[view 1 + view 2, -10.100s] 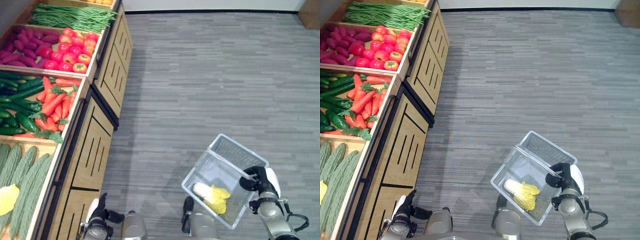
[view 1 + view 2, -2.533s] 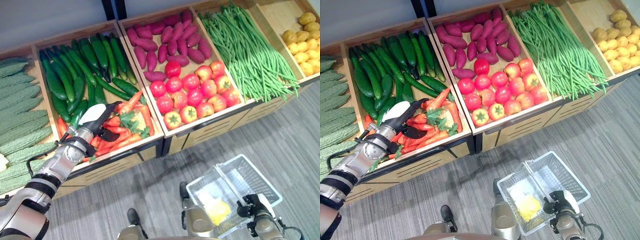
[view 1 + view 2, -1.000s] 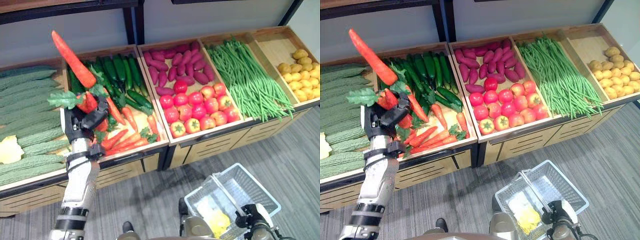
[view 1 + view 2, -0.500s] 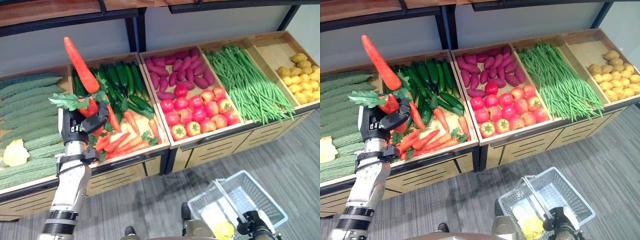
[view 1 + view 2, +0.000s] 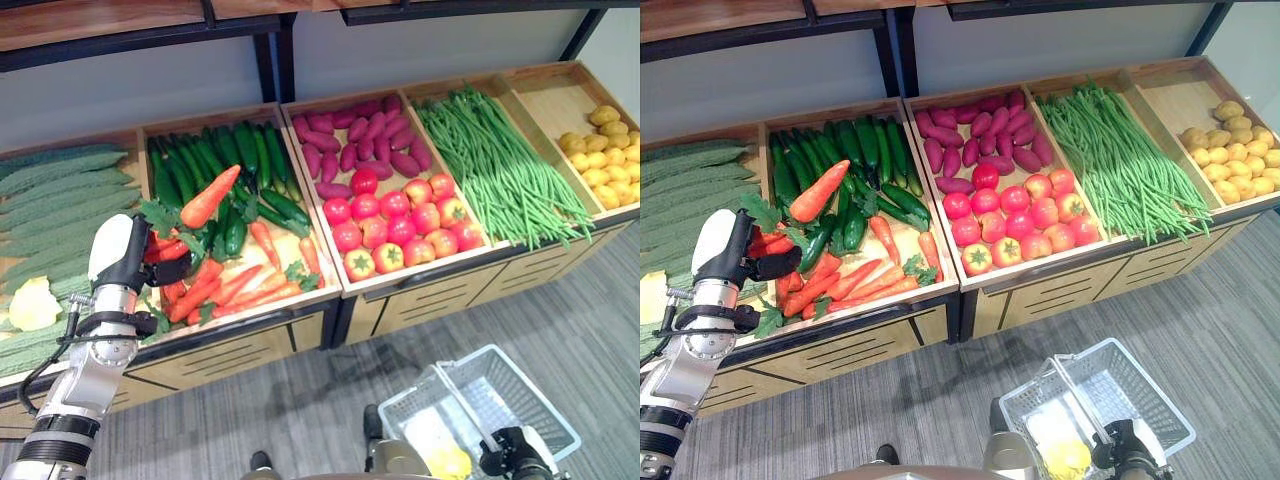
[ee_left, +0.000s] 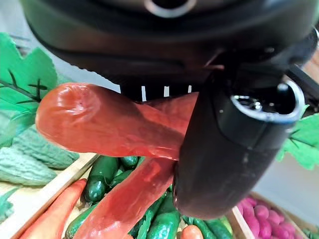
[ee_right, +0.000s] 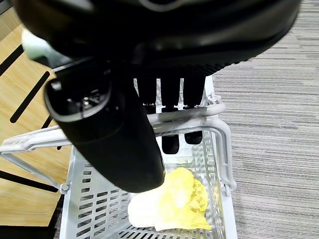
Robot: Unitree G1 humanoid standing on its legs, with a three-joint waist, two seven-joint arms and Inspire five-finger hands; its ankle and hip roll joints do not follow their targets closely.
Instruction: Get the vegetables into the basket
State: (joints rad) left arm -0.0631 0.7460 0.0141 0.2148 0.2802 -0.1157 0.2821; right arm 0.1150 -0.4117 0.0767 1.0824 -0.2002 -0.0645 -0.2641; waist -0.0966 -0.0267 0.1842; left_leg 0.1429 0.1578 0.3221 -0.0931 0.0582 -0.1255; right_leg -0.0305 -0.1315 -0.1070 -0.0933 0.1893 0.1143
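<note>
Carrot [image 5: 209, 197] lower in left hand [image 5: 128, 262].

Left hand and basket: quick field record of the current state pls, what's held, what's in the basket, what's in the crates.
left hand: shut on carrots, raised above the carrot and cucumber crate
right hand: shut on basket handle
basket: above the grey floor, holds one yellow-white leafy vegetable
neighbouring crates: tomatoes with purple sweet potatoes; green beans
task status: carrots not yet in basket
</note>
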